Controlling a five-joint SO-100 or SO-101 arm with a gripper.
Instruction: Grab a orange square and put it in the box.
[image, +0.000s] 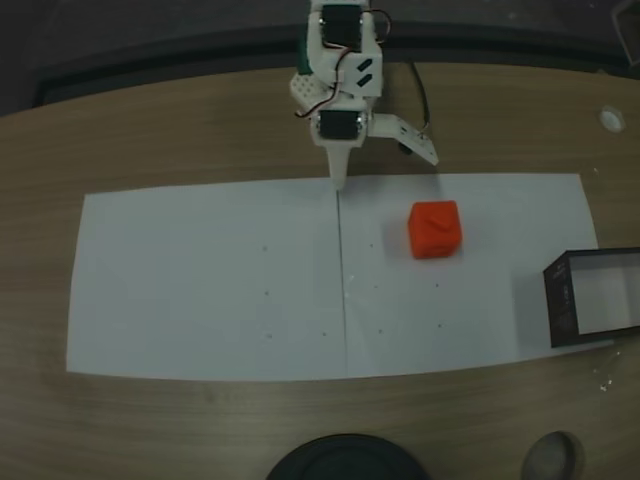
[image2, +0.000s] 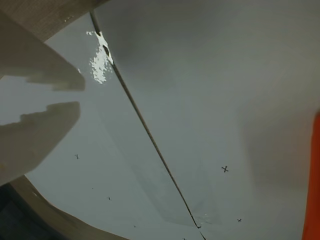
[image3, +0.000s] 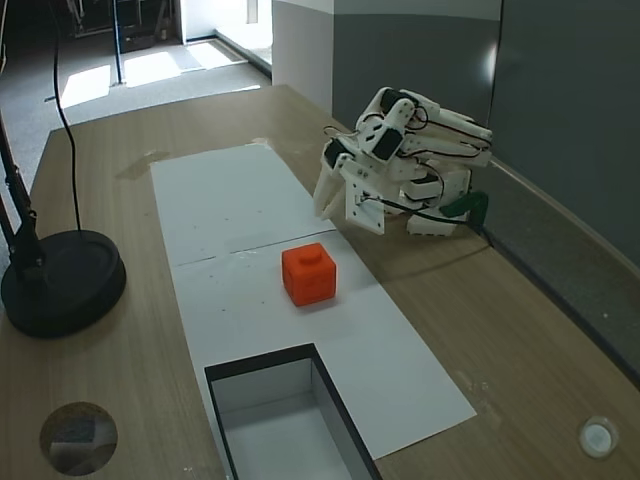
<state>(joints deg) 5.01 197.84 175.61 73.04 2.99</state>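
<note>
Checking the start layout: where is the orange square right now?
In both fixed views the orange square sits on the white paper, apart from the gripper and short of the box.

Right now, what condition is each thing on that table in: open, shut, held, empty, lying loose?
gripper: open, holding nothing, at the paper's far edge.
orange square: loose on the white paper, untouched, outside the box.
box: open-topped; the part in view is empty.
</note>
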